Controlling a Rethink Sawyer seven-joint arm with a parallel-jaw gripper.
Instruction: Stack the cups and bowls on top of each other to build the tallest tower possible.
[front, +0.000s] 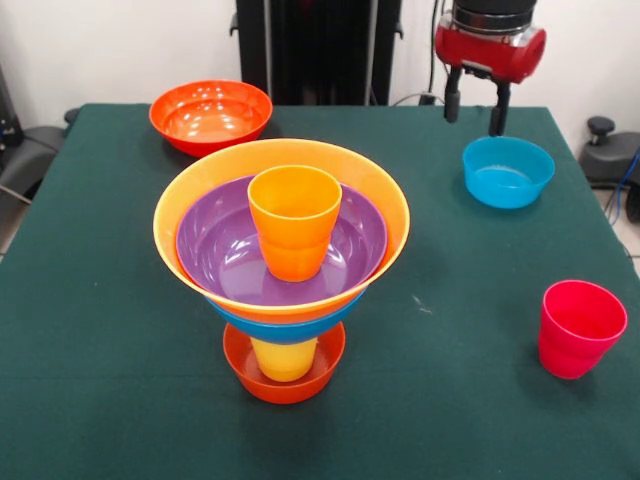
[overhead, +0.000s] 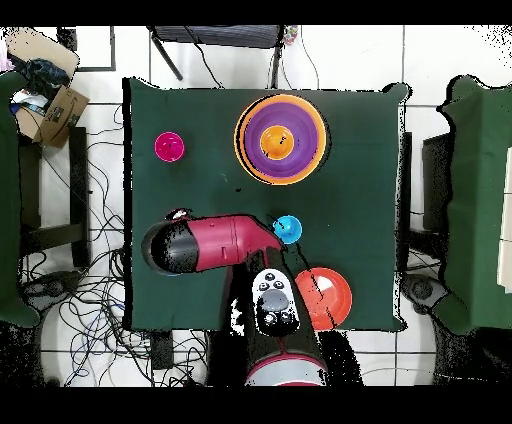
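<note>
The tower (front: 282, 300) stands mid-table: a small red-orange bowl (front: 285, 385) at the bottom, a yellow cup (front: 284, 358), a blue bowl (front: 285, 328), a large light orange bowl (front: 200, 190), a purple bowl (front: 215, 250) and an orange cup (front: 295, 215) on top. From above the tower (overhead: 281, 138) shows as rings. My gripper (front: 475, 108) hangs open and empty just above and behind a small teal-blue bowl (front: 507, 172). A pinkish red cup (front: 580, 328) (overhead: 169, 147) stands alone. A blue cup (overhead: 287, 229) sits behind the tower, hidden in the front view.
A medium red-orange bowl (front: 210, 115) (overhead: 322, 297) rests near the table's far left corner in the front view. In the overhead view my red arm (overhead: 215, 243) covers the teal-blue bowl. The green table (front: 110, 330) has its edges close to the pinkish red cup.
</note>
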